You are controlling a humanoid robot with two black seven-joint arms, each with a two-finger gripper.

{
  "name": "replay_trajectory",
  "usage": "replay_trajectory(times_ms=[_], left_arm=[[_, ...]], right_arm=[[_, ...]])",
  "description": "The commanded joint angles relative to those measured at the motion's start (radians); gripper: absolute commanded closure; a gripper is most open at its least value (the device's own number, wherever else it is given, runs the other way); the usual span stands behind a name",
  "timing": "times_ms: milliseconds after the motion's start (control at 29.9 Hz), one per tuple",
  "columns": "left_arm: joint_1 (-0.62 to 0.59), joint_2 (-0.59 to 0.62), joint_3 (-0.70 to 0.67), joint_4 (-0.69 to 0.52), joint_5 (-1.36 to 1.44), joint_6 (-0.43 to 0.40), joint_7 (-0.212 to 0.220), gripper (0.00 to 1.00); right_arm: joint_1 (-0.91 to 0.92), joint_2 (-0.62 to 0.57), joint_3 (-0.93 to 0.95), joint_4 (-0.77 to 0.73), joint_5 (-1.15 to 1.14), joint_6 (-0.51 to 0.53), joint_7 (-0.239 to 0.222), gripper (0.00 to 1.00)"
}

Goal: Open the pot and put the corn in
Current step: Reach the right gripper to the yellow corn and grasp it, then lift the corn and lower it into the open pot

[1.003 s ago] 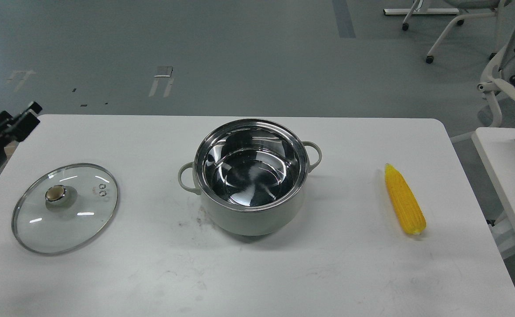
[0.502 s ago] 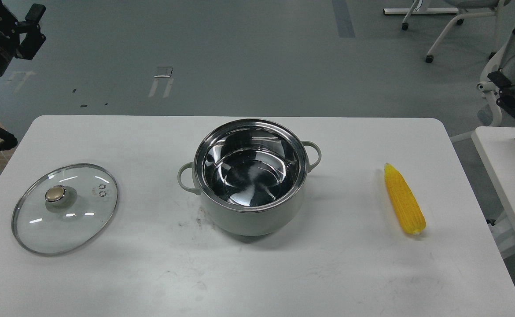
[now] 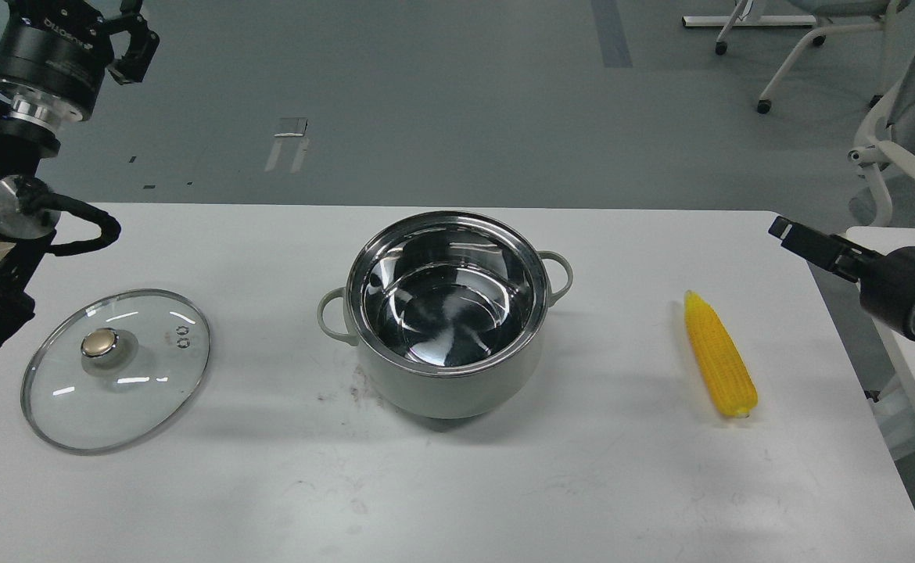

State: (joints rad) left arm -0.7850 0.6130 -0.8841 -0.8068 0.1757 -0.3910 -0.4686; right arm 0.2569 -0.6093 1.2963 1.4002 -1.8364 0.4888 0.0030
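The pale grey-green pot (image 3: 446, 375) stands uncovered in the middle of the white table (image 3: 457, 500), and its shiny steel interior is empty. The yellow corn (image 3: 719, 356) lies on the table to its right, pointed end away from me. My left gripper (image 3: 130, 35) is raised high at the top left, far above the table, with its fingers spread and nothing in them. My right gripper (image 3: 787, 230) comes in from the right edge, above and to the right of the corn, apart from it. It is seen side-on, so its fingers cannot be told apart.
The glass lid (image 3: 116, 391) with a gold knob (image 3: 100, 342) lies flat on the table's left side, below my left arm. A second table (image 3: 907, 375) stands at the right edge. Office chairs (image 3: 895, 117) stand on the floor behind.
My left arm has risen from the table's left edge to the top left. My right arm has come in from the right edge toward the corn. Pot, lid and corn have not moved.
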Motion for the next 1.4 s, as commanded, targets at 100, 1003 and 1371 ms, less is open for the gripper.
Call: replay_trajectory(times_ms=[100,1003,1371], left_arm=[[-0.003,-0.015,-0.001,0.0,0.002,0.0,-0.005,0.02],[-0.025,-0.027,-0.001,-0.011,0.001,0.011,-0.008,0.02],[-0.042,-0.018,-0.001,-0.017,0.002,0.009,-0.008,0.02]], right_arm=[[0.002,0.029,-0.184,-0.006,-0.164,0.0,-0.027,0.0],[0.067,0.128,-0.339,-0.1,-0.239,0.0,-0.1,1.0],[0.166,0.137,-0.134,0.095,-0.202,0.0,-0.087,1.0]])
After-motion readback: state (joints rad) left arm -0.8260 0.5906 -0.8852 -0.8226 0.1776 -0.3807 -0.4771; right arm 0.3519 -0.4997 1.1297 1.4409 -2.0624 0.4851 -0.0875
